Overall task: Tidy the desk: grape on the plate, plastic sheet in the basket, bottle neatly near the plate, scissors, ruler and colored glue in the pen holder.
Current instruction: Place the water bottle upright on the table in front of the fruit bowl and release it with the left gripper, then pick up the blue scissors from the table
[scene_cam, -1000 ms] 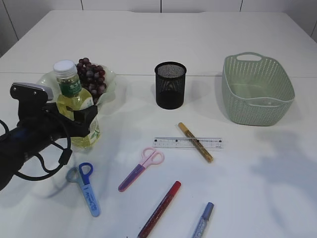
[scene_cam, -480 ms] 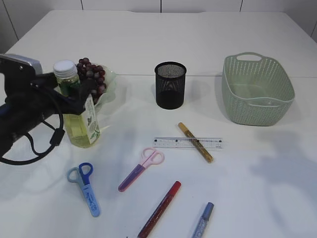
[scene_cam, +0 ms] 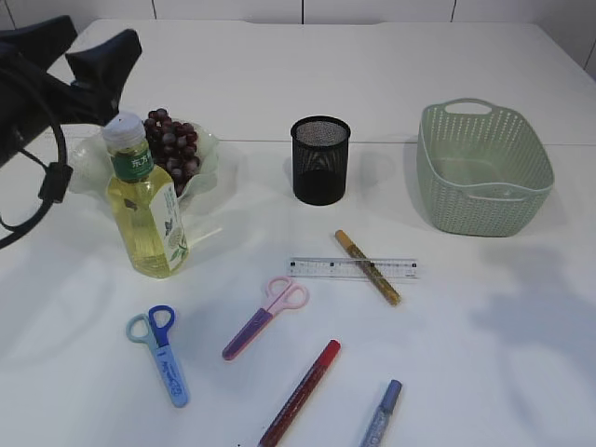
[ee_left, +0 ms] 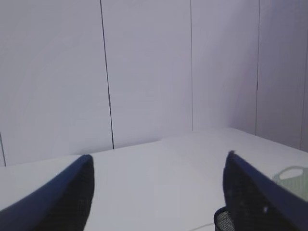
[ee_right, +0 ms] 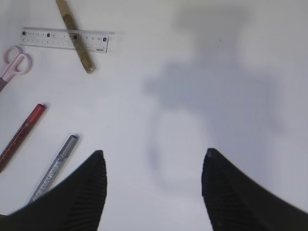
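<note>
Grapes (scene_cam: 171,142) fill plate (scene_cam: 207,149); pen holder (scene_cam: 320,160) and basket (scene_cam: 483,168) hold nothing.

White table (scene_cam: 279,84); pale panelled wall (ee_left: 144,72)

Left arm (scene_cam: 33,70) is all matte black with chunky, rounded housings, and a looped black cable (scene_cam: 37,191) hangs off its underside with a thick connector block partway along. Its left gripper (ee_left: 156,192) has two dark, smooth fingers tapering to blunt tips. The right gripper (ee_right: 151,185) looks the same: wide black wedge-shaped fingers, no visible markings.
</note>
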Controlling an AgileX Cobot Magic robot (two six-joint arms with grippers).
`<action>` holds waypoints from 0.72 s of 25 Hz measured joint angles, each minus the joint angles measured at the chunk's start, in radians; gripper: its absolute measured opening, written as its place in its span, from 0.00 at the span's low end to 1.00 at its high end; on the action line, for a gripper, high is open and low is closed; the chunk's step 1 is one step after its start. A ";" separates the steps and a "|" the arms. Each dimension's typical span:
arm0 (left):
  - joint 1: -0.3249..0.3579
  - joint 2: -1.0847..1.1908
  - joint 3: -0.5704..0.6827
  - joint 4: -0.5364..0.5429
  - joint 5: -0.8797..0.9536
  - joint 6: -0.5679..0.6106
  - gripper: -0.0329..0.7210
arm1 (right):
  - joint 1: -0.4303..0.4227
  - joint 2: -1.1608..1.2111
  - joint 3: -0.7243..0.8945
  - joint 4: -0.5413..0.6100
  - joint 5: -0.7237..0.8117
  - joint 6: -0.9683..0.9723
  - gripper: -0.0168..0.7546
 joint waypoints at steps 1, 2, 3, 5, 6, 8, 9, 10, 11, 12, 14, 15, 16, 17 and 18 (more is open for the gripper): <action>0.000 -0.028 0.000 0.000 0.035 -0.008 0.83 | 0.000 0.000 0.000 0.000 0.000 0.000 0.66; 0.000 -0.059 0.000 0.000 0.076 -0.015 0.81 | 0.000 0.000 0.000 0.000 0.000 0.000 0.66; 0.000 -0.085 0.000 0.000 0.134 -0.022 0.80 | 0.000 0.000 0.000 0.000 0.000 0.000 0.66; 0.000 -0.152 0.002 0.000 0.269 -0.031 0.78 | 0.000 0.000 0.000 0.000 0.000 0.000 0.66; 0.000 -0.185 0.004 0.000 0.329 -0.033 0.78 | 0.000 0.000 0.000 0.000 0.000 0.000 0.66; 0.000 -0.244 0.006 -0.002 0.484 -0.035 0.77 | 0.000 0.000 0.000 0.000 0.000 0.000 0.66; 0.000 -0.273 0.006 -0.014 0.550 -0.035 0.77 | 0.000 0.000 0.000 0.000 0.000 0.000 0.66; 0.000 -0.302 0.008 -0.030 0.629 -0.035 0.77 | 0.000 0.000 0.000 0.000 0.000 0.000 0.66; 0.000 -0.324 0.008 -0.044 0.709 -0.037 0.77 | 0.000 0.000 0.000 0.000 0.000 0.000 0.66; 0.000 -0.349 0.008 -0.056 0.786 -0.037 0.77 | 0.000 0.000 0.000 0.000 0.000 0.000 0.66; 0.000 -0.393 0.008 -0.069 0.920 -0.037 0.77 | 0.000 0.000 0.000 0.002 0.000 0.000 0.66; 0.000 -0.416 0.009 -0.080 0.986 -0.037 0.77 | 0.000 0.000 0.000 0.002 0.000 0.000 0.66; 0.000 -0.438 0.009 -0.095 1.037 -0.037 0.77 | 0.000 0.000 0.000 0.003 0.000 0.000 0.66; 0.000 -0.459 0.009 -0.114 1.095 -0.038 0.77 | 0.000 0.000 0.000 0.006 0.000 0.000 0.66; 0.000 -0.476 0.010 -0.130 1.148 -0.039 0.77 | 0.000 0.000 0.000 0.010 0.000 0.000 0.66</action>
